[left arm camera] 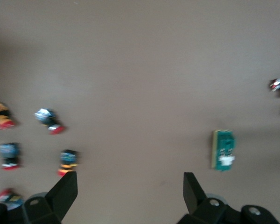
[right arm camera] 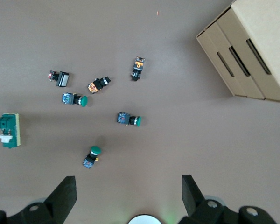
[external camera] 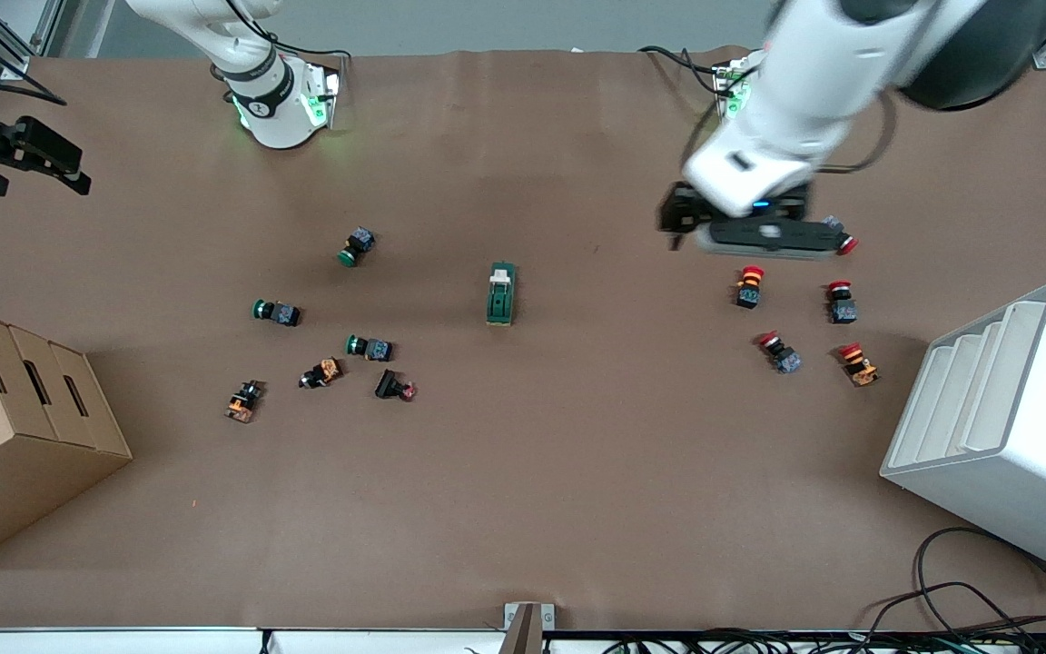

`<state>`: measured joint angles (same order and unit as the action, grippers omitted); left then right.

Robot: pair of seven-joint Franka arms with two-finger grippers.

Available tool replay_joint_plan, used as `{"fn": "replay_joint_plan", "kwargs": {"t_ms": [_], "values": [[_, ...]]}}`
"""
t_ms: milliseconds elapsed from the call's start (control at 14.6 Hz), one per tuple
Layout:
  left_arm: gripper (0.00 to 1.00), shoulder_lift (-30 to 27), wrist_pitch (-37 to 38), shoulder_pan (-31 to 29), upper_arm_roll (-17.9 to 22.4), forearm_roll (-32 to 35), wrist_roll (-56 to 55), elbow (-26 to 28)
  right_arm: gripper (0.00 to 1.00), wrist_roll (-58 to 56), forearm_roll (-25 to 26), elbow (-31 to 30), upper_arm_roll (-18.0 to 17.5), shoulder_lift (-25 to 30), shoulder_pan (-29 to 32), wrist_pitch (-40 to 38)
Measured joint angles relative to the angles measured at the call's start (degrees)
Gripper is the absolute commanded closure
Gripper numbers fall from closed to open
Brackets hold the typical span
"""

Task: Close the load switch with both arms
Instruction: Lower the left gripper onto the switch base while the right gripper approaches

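Up in the air over the table edge at the right arm's end, above the cardboard box [external camera: 19,427] at that edge: the right gripper [external camera: 28,159], fingers [right arm camera: 65,193] spread apart and holding nothing. Scattered on the brown table [external camera: 523,509] toward that same end: three green-capped push buttons [external camera: 358,246], [external camera: 275,312], [external camera: 369,347], plus two orange-bodied parts [external camera: 244,401], [external camera: 321,373] and a black part with a red tip [external camera: 394,386]. Lying alone near the middle of the tabletop, flat on the paper, well apart from both grippers: the load switch [external camera: 501,294], dark green with its cream handle piece at the end toward the robots' bases. Hanging over a red-capped button [external camera: 839,235] toward the left arm's end: the left gripper [external camera: 764,238], fingers [left arm camera: 65,191] wide apart, empty. Nearer to the front camera than that, four more red-capped buttons [external camera: 749,286], [external camera: 842,302], [external camera: 779,352], [external camera: 858,363]. Standing at the table edge at the left arm's end: a white stepped rack [external camera: 1004,427].
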<state>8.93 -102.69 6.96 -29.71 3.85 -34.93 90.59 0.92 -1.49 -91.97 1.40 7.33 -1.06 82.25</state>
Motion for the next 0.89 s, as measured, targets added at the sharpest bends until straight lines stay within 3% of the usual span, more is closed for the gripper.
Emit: {"fn": "replay_joint_plan", "kwargs": {"t_ms": [275,892], "values": [[0.00,6.1,-6.8,10.9,-0.8,6.6,-19.4,1.4,0.00,0.2,-0.2,0.0,0.1,0.0,0.2,-0.1],[0.00,22.3,-11.0,32.1,-0.9,34.5,-59.0,3.2,0.00,0.6,-0.2,-0.1,0.2,-0.7,0.2,-0.1]]}}
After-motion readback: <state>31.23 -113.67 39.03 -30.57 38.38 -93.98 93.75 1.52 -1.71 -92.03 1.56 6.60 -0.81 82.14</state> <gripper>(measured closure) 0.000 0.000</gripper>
